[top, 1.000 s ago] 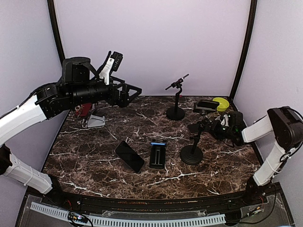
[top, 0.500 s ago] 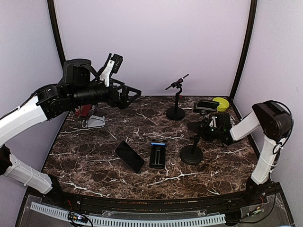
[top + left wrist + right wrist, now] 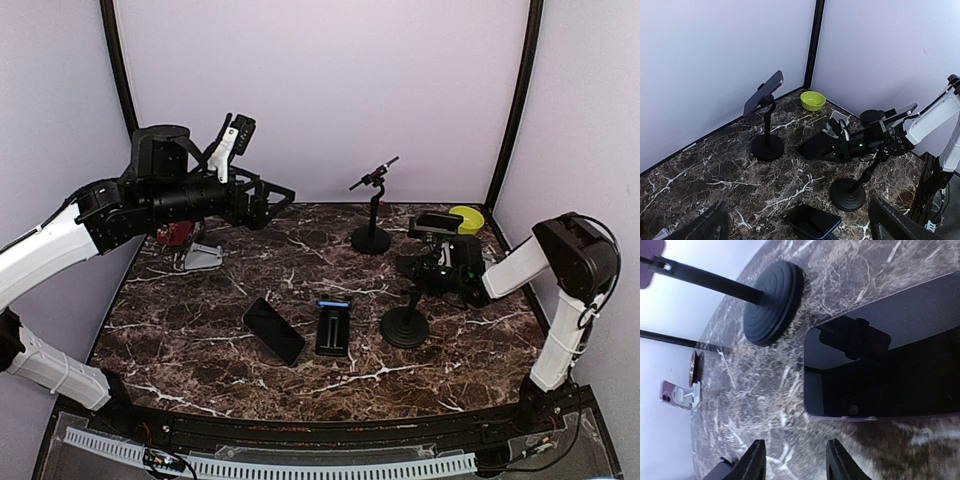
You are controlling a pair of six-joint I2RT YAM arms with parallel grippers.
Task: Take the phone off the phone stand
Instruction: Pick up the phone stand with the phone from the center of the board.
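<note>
A black phone stand (image 3: 405, 326) stands at the right, with a phone (image 3: 437, 222) lying flat on its head; both show in the left wrist view, the stand (image 3: 849, 194) and the phone (image 3: 902, 110). My right gripper (image 3: 420, 268) is open and empty, low beside the stand's pole and under its head. Its fingertips (image 3: 756, 460) point at another dark phone (image 3: 880, 380) that seems to lie flat on the table just ahead. My left gripper (image 3: 280, 192) is open and empty, raised high at the back left.
A second stand (image 3: 371, 238) at the back holds a tilted phone (image 3: 763, 92). A black phone (image 3: 273, 330) and a blue-edged phone (image 3: 333, 328) lie mid-table. A yellow-green bowl (image 3: 466, 218) sits back right. A white stand (image 3: 200, 256) and a red object (image 3: 178, 235) are back left.
My right gripper has moved left, up to the near stand's pole. The left arm has shifted only slightly. The phones have not moved.
</note>
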